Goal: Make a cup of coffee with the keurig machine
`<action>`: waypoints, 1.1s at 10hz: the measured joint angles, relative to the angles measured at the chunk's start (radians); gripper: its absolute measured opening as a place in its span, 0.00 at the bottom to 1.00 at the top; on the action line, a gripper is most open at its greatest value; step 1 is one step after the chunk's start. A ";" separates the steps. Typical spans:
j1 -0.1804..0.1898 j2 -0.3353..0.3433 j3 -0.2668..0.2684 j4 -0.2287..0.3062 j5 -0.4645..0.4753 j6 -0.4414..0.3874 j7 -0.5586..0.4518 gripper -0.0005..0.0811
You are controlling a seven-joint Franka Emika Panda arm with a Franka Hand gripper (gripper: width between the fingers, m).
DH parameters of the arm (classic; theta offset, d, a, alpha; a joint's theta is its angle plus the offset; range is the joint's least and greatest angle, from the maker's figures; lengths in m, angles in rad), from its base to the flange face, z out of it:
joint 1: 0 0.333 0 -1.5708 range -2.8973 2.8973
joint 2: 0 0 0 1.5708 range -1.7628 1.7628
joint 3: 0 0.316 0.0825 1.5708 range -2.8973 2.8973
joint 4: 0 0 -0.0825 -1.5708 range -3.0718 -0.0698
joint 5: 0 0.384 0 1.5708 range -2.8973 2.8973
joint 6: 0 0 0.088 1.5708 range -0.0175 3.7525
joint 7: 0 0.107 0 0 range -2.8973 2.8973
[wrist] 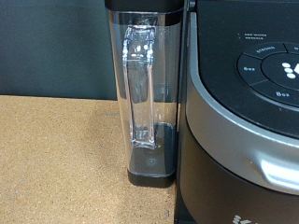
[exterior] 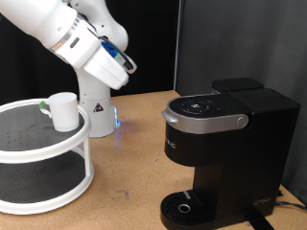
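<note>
The cup (exterior: 63,110), a small white mug with a green mark by its handle, stands on the top tier of a round rack at the exterior view's left. The keurig machine (exterior: 225,144) is at the exterior view's right, its lid down, with a silver lid handle (exterior: 206,122) and a bare drip tray (exterior: 184,206). My gripper (exterior: 121,60) hangs high in the air between them, above and to the right of the cup and touching nothing; its fingers do not show in either view. The wrist view looks at the machine's top (wrist: 248,112) and its clear water tank (wrist: 145,93).
The cup's rack is a two-tier round white stand with black mesh shelves (exterior: 29,134). The arm's white base (exterior: 96,110) stands behind it on the wooden table (exterior: 125,172). A dark curtain closes the back.
</note>
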 joint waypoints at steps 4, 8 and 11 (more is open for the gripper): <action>-0.009 -0.024 0.000 -0.046 0.062 0.113 0.053 0.01; -0.081 -0.137 -0.012 -0.106 0.052 0.089 0.140 0.01; -0.144 -0.230 -0.012 -0.150 0.040 0.112 0.176 0.01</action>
